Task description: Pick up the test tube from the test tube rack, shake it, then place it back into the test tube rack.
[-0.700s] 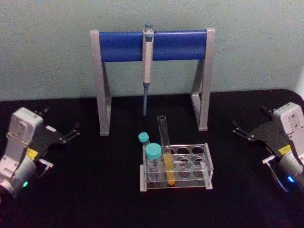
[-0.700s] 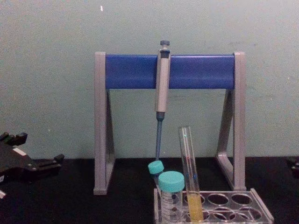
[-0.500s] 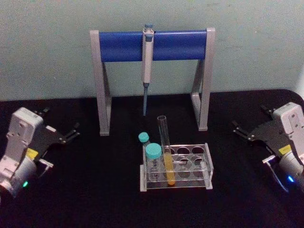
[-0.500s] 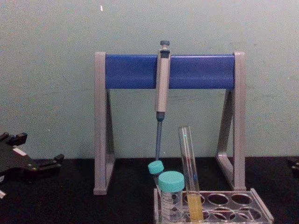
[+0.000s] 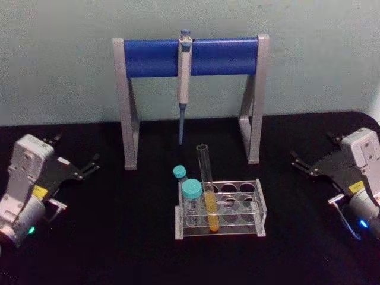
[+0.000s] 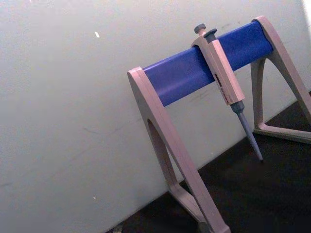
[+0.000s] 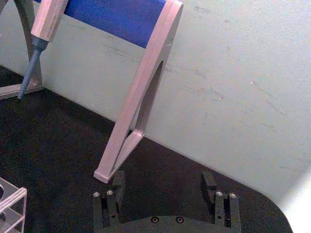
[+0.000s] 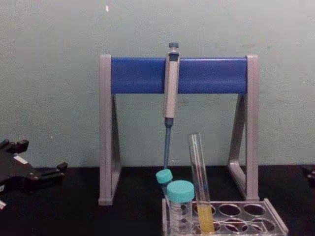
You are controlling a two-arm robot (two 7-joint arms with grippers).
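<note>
Between your two grippers, the test tube rack (image 8: pixel 275 222) runs off the chest view's lower edge, and the rounded bottom of the test tube (image 8: pixel 199 177) goes with it. The tube's side markings are too small to read. Your left gripper (image 8: pixel 40 156) is clipped at the frame's side; your right gripper (image 8: pixel 311 173) is a dark sliver.

Head looks down, chest level, nearer; both share test tube rack (image 5: pixel 243 231).

Test tube (image 5: pixel 207 185) in test tube rack (image 5: pixel 260 209); capped tubes (image 5: pixel 191 191) just left; pipette stand (image 5: pixel 153 58) behind; left gripper (image 5: pixel 77 149), right gripper (image 5: pixel 312 147) flanking.
</note>
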